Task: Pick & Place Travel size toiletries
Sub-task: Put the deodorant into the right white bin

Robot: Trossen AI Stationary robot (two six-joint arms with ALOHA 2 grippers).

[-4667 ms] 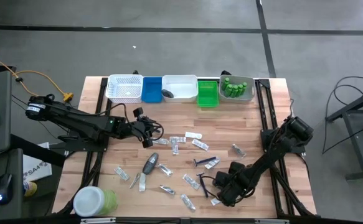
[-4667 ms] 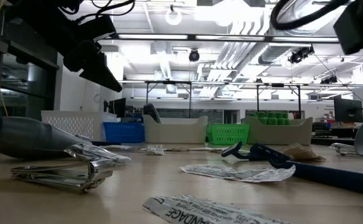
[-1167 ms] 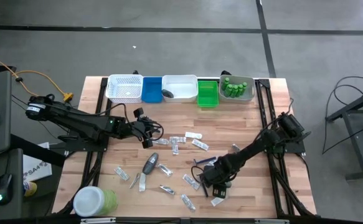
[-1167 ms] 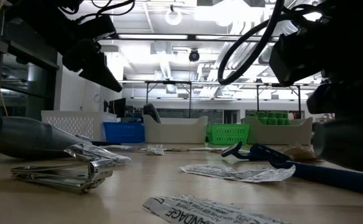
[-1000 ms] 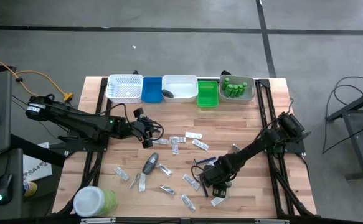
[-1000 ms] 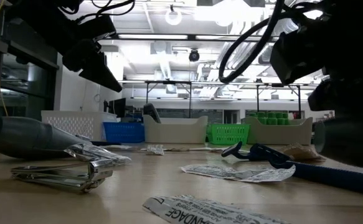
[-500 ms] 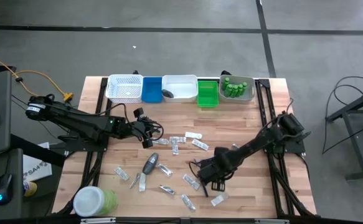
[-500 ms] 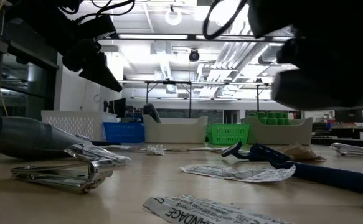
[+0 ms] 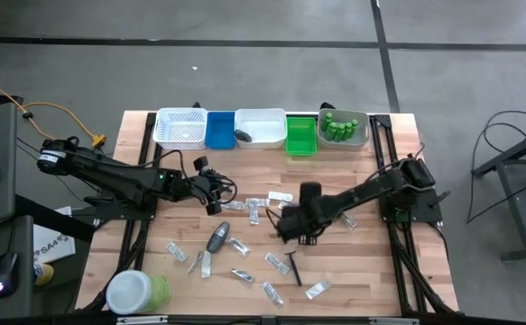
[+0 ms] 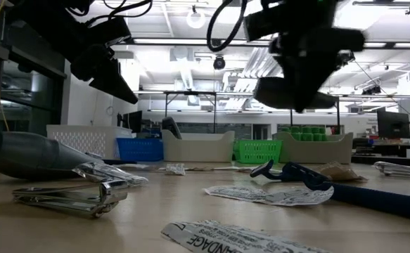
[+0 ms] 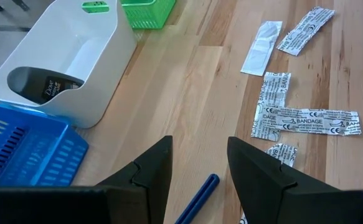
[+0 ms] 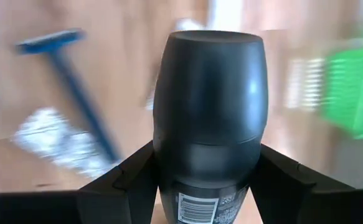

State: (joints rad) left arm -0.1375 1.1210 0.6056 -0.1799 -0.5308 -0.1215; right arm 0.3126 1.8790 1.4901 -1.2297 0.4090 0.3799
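**Dark Oval Piece Lifted and Heading for the Trays**

While the left gripper (image 9: 219, 200) waits over the desk's (image 9: 362, 271) left-centre with its fingers part-way apart and nothing between them (a blue razor handle (image 11: 197, 198) lies just below it), the right gripper (image 9: 285, 224) carries the load. Its fingers are clamped on a dark grey oval piece (image 12: 209, 106), held clear of the desk near the middle, above the scattered sachets (image 9: 285, 208).

By my reading the step in hand is the carry. A matching dark piece (image 11: 44, 87) already sits in the white tray (image 9: 261, 126) at the far edge, so the next move likely calls for a reach onward to that tray, then a release inside its walls.

Compared with a second ago, the right arm has swung from the near right part of the desk toward the centre, and its gripper now hangs high in the low view. The left arm has not moved.
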